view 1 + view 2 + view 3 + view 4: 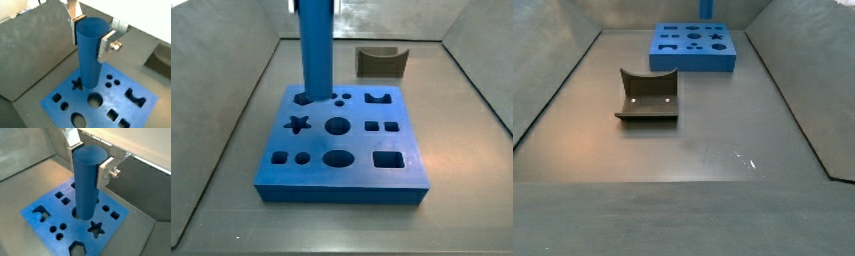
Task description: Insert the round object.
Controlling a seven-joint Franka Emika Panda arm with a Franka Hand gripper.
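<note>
My gripper (90,40) is shut on the top end of the round object (89,60), a long blue cylinder peg held upright; both show in both wrist views (89,163). The silver fingers (107,46) press on either side of the peg (87,183). Its lower end meets the flat blue holed block (47,223) at a round hole near the middle, where a dark rim shows; I cannot tell how deep it sits. In a side view the peg (315,50) stands over the block, with the gripper out of view above.
A small brown curved block (647,95) lies on the grey floor apart from the holed block (696,47), and also shows in a side view (381,62). Grey walls (33,50) enclose the floor on all sides. The block has star, square and oval holes.
</note>
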